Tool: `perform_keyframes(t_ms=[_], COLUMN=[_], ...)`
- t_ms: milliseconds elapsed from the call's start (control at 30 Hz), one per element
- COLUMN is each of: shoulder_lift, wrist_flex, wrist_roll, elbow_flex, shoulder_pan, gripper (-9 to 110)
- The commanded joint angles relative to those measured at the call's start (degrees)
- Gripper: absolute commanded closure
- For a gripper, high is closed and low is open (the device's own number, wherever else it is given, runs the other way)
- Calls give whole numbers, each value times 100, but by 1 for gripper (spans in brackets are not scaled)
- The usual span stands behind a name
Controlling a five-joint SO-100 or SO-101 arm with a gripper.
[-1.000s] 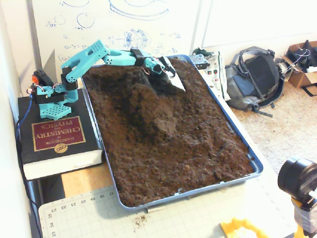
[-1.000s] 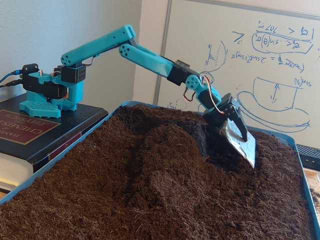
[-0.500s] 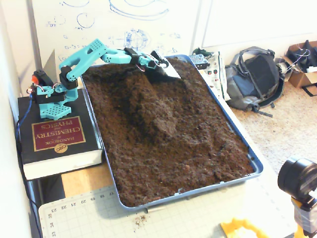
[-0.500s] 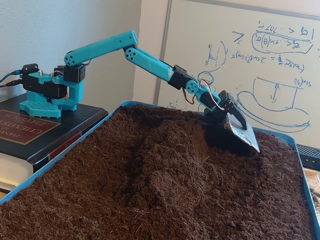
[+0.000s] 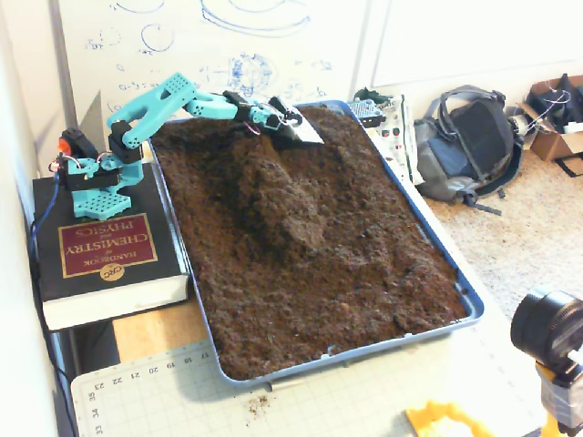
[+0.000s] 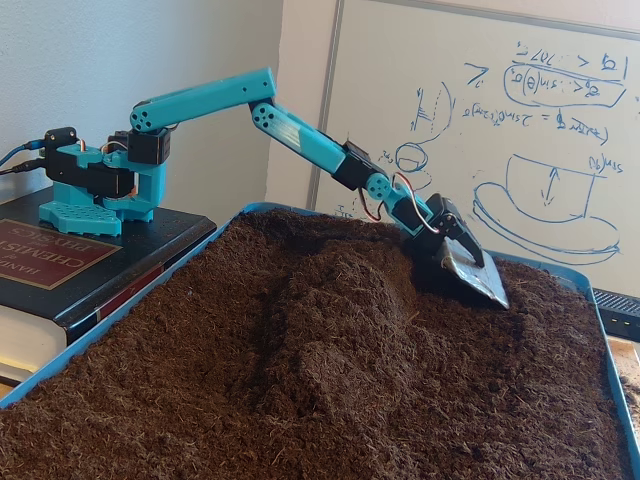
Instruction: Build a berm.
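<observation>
Arm (image 6: 300, 130) stretched from its base on the book (image 5: 100, 259), sloping down to the far end of the berm (image 5: 273, 196). Scoop (image 6: 470, 275) rests on soil there; claw state cannot be told. Only the top view shows a backpack (image 5: 469, 146).

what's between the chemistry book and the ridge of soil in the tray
In a fixed view, between the book and the ridge lie the tray's blue rim and flat soil.

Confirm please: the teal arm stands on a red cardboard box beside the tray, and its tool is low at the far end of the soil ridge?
Not quite. A fixed view shows the arm standing on a thick book, not a red cardboard box. The rest holds: the tool is low at the far end of the berm.
</observation>
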State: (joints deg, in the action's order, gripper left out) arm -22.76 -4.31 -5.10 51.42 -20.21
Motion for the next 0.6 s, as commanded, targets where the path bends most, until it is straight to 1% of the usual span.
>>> perform_keyframes(t_ms=[0, 167, 567], shoulder_lift=[-220, -229, -501], wrist_flex=[-677, -1696, -3621], wrist_roll=[44, 53, 53], elbow_flex=[-492, -519, -422], shoulder_pan=[88, 220, 290], gripper=[101, 101, 101])
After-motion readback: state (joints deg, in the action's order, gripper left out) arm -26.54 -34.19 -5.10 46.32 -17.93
